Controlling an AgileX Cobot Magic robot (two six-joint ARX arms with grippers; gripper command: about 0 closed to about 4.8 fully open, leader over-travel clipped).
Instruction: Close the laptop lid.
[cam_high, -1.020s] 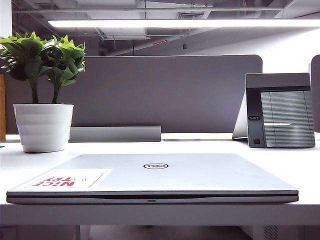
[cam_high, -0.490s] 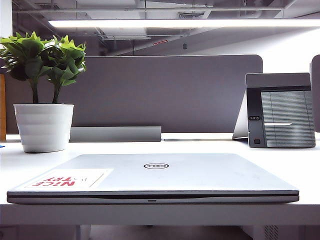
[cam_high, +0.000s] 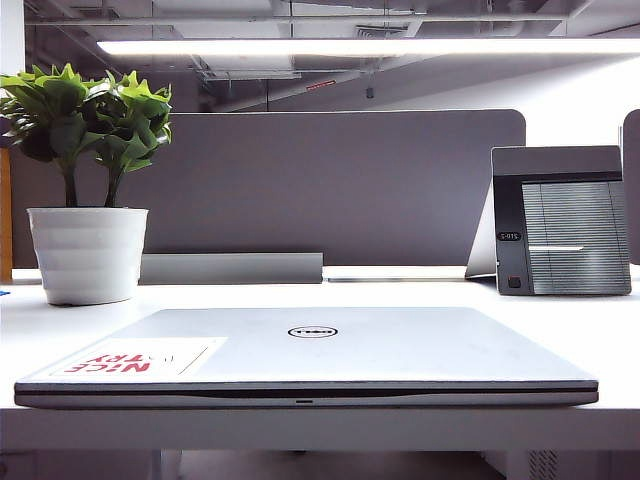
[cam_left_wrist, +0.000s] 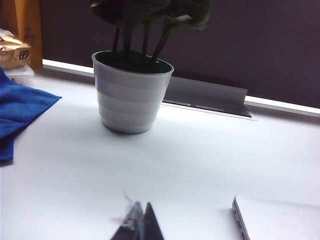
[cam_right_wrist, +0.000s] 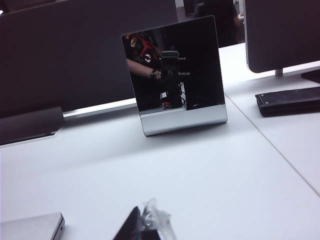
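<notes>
A: Where are the claws?
B: The left claw (cam_left_wrist: 139, 224) hangs low over the tabletop (cam_left_wrist: 200, 160), only its dark tips in its wrist view, pressed together, so clenched on nothing. A corner of the laptop (cam_left_wrist: 275, 220) lies just beside it, apart from it.
A: And the right one?
B: The right claw (cam_right_wrist: 145, 225) shows its tips together too, a scrap of clear wrap clinging to them, holding nothing. Another laptop corner sits near it. Neither claw appears in the exterior view.
A: The lid?
B: The lid (cam_high: 320, 345) lies flat on the base, silver face up, logo (cam_high: 312, 331) in the middle, sticker (cam_high: 135, 358) at the near left. Only a thin dark seam shows along the near edge.
A: Anything else?
B: A potted plant (cam_high: 85, 250) far left, a ribbed-panel device (cam_high: 560, 225) far right, and a blue cloth (cam_left_wrist: 20, 112) left of the pot.
</notes>
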